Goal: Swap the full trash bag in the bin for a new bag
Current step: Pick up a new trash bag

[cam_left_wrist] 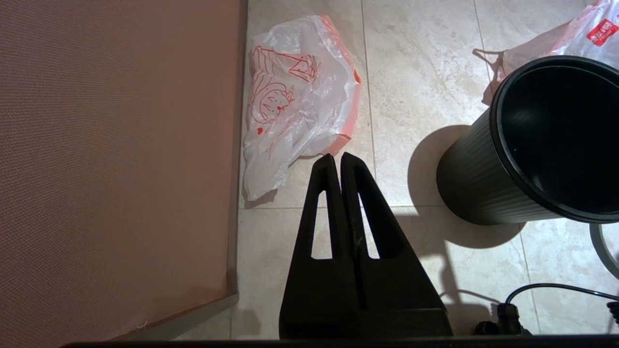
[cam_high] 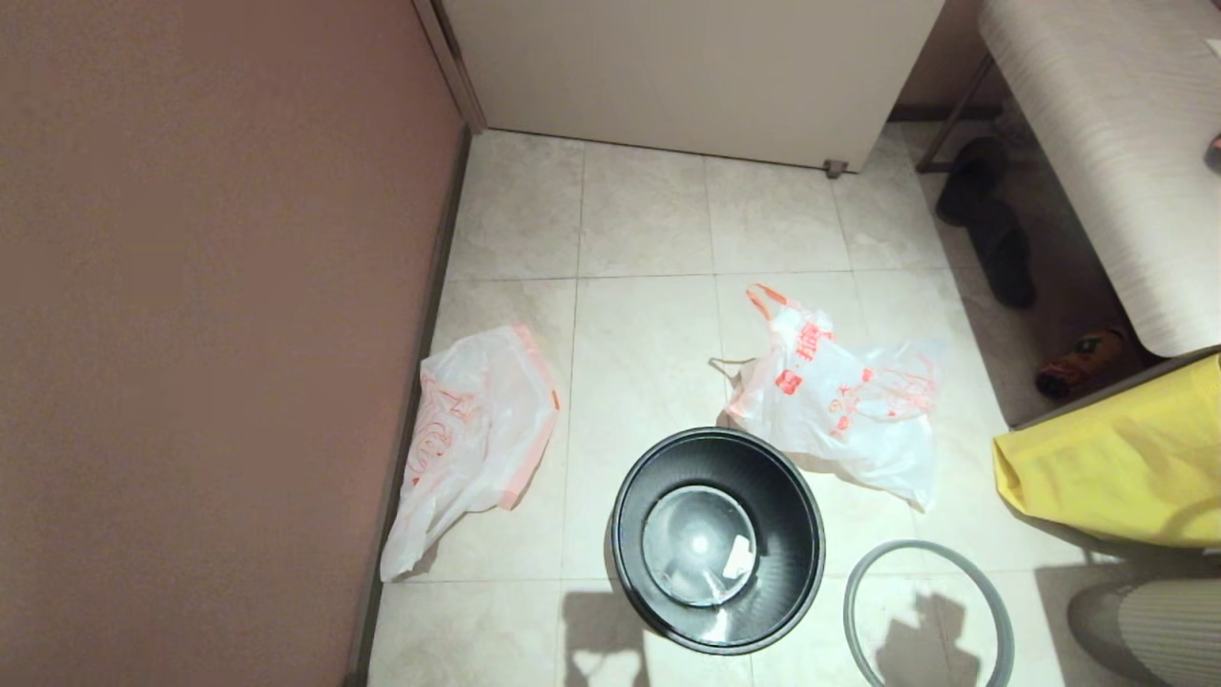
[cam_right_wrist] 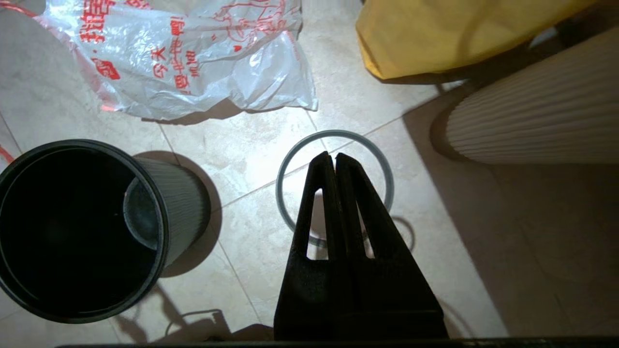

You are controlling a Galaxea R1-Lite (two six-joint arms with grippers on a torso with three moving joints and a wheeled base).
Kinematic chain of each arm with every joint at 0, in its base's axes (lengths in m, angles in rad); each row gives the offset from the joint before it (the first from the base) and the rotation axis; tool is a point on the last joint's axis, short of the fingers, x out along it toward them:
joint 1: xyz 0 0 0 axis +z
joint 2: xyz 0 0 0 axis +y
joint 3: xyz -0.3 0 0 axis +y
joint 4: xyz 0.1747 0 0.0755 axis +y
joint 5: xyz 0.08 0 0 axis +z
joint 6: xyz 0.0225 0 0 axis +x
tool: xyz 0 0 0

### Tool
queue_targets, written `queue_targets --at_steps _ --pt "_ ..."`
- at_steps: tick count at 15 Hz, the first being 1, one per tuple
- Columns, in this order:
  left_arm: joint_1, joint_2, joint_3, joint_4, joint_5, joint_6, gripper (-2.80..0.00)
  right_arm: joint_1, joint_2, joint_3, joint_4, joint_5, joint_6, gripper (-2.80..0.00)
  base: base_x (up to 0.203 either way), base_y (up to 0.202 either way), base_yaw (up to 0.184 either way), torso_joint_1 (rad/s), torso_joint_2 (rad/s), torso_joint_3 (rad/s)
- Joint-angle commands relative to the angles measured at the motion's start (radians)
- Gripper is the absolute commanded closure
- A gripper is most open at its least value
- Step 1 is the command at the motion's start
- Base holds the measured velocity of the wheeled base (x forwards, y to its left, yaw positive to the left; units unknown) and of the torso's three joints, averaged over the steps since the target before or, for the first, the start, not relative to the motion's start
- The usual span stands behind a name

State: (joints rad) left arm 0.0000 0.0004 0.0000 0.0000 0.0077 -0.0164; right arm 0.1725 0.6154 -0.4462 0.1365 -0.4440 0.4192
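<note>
The bin (cam_high: 668,477), a round glossy black pail, stands upright on the floor tiles with no bag in it. Its thin grey hoop rim (cam_high: 916,546) lies flat on the floor to its right. Behind the bin, to the right, lies the full trash bag (cam_high: 839,401), white with red lettering and orange loop handles. The new bag (cam_high: 477,429), with a pale-orange hem band, lies by the left wall. My left gripper (cam_left_wrist: 337,155) hangs shut and empty above the floor between the new bag (cam_left_wrist: 295,111) and the bin (cam_left_wrist: 532,145). Shut and empty too, my right gripper (cam_right_wrist: 331,155) hovers over the hoop (cam_right_wrist: 280,186).
A brown wall (cam_high: 191,334) runs along the left and a white door (cam_high: 687,67) stands at the back. At the right are a yellow bag (cam_high: 1116,468), a pale ribbed cylinder (cam_high: 1154,630), dark shoes (cam_high: 992,229) and a light bench (cam_high: 1126,143).
</note>
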Motion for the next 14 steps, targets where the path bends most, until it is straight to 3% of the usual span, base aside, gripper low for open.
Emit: queue_targets --at_steps 1,3,6,9,13,14 --pt "0.0 0.0 0.0 0.0 0.0 0.0 0.0 -0.023 -0.163 -0.004 0.056 -0.003 -0.015 0.0 0.0 0.0 0.0 0.0 0.0 0.0" --pt "0.0 0.0 0.0 0.0 0.0 0.0 0.0 -0.036 -0.232 -0.014 0.131 0.001 -0.083 0.0 0.0 0.0 0.0 0.0 0.0 0.0" --pt "0.0 0.0 0.0 0.0 0.0 0.0 0.0 -0.038 -0.273 -0.033 0.145 -0.002 -0.099 0.0 0.0 0.0 0.0 0.0 0.0 0.0" --pt "0.0 0.0 0.0 0.0 0.0 0.0 0.0 -0.04 -0.332 -0.039 0.173 -0.006 -0.168 0.0 0.0 0.0 0.0 0.0 0.0 0.0" --pt "0.0 0.0 0.0 0.0 0.0 0.0 0.0 -0.041 -0.332 -0.047 0.173 -0.008 -0.169 0.0 0.0 0.0 0.0 0.0 0.0 0.0" --pt "0.0 0.0 0.0 0.0 0.0 0.0 0.0 -0.044 -0.332 -0.06 0.186 -0.045 -0.166 0.0 0.0 0.0 0.0 0.0 0.0 0.0"
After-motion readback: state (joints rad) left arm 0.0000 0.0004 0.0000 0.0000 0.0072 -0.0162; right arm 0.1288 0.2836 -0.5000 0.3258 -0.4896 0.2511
